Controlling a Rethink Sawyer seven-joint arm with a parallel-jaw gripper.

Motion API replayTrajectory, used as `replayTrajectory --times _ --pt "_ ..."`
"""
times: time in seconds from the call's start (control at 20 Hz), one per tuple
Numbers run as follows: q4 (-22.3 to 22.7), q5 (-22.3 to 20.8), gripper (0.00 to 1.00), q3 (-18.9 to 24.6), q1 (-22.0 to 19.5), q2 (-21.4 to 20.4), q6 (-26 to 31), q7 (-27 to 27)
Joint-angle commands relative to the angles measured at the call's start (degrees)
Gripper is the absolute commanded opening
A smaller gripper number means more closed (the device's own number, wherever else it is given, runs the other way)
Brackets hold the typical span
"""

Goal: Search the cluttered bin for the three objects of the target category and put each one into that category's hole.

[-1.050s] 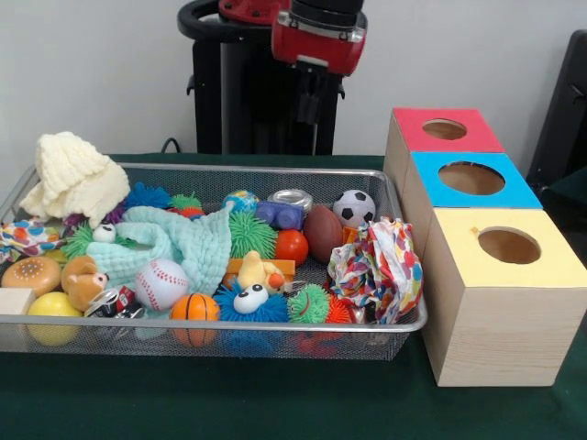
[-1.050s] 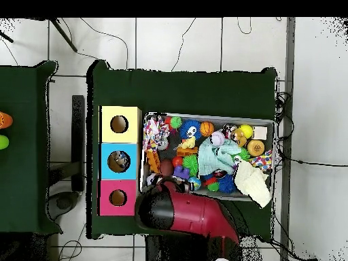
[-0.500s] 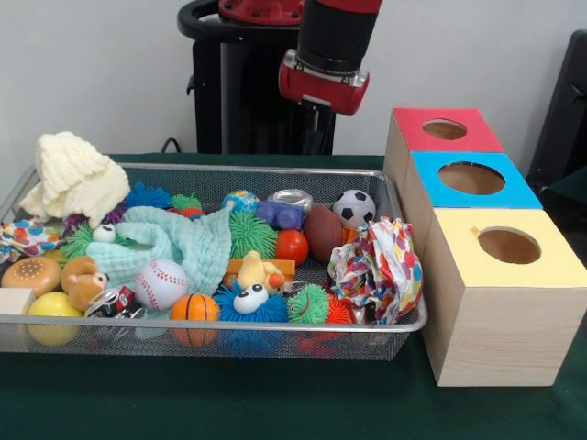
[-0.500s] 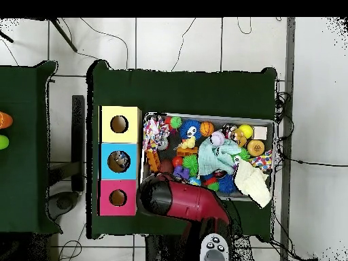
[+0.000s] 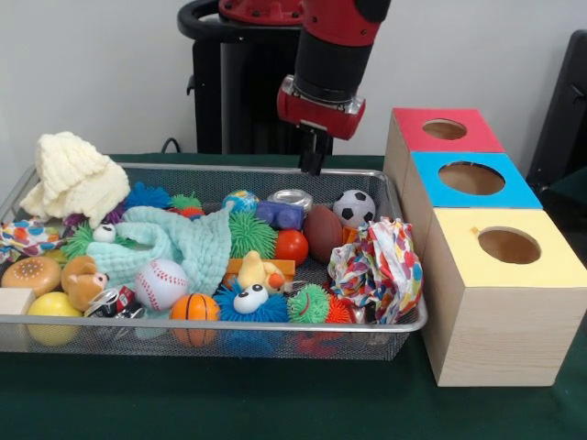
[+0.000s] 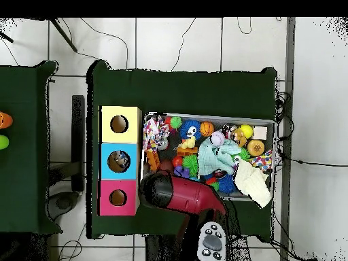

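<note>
Three boxes (image 5: 471,179) — one mesh bin (image 5: 275,327).

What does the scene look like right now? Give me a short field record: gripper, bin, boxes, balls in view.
gripper: gripper above the bin's far edge, holding nothing visible; open or shut unclear
bin: wire mesh bin, crowded with toys and cloths
boxes: red box, blue box, yellow box in a row beside the bin, one hole each
balls: soccer ball, baseball, basketball, football

Red, blue, yellow-topped boxes (image 5: 471,179); black-and-white ball (image 5: 354,208)
</note>
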Motion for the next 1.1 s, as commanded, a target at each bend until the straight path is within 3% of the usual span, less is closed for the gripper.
replayTrajectory --times 0.05,0.4,1.1 --pt "-6.1 5.1 0.0 0.7 0.9 3.8 2.1 14.0" --pt "-11.5 5.8 0.0 0.8 0.0 5.6 8.4 11.1" --pt "-22.7 11.8 0.0 -1.7 6.5 15.4 10.1 17.4"
